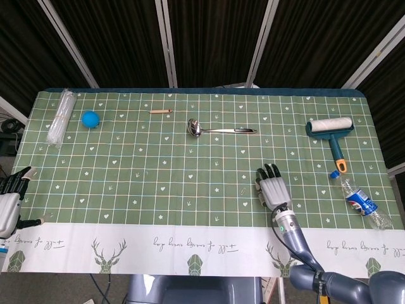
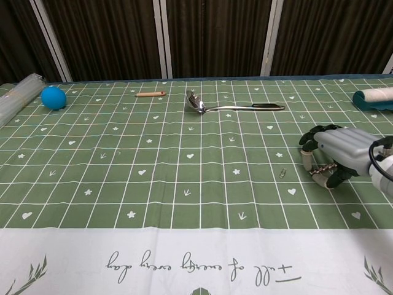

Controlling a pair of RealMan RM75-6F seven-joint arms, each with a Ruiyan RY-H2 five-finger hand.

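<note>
The right hand [image 1: 272,190] hung low over the green checked tablecloth [image 1: 158,164], palm down, its dark-tipped fingers [image 2: 313,140] loosely curved and apart, with nothing in its grasp. The thing nearest it was a metal corkscrew [image 2: 282,173], which lay on the cloth right under the fingers. To my eye this was the approach stage of a reach. Picking up so small a thing would call for a fine pinch lowered right over it. The left hand [image 1: 11,202] waited off the table's left edge, fingers extended and empty.
</note>
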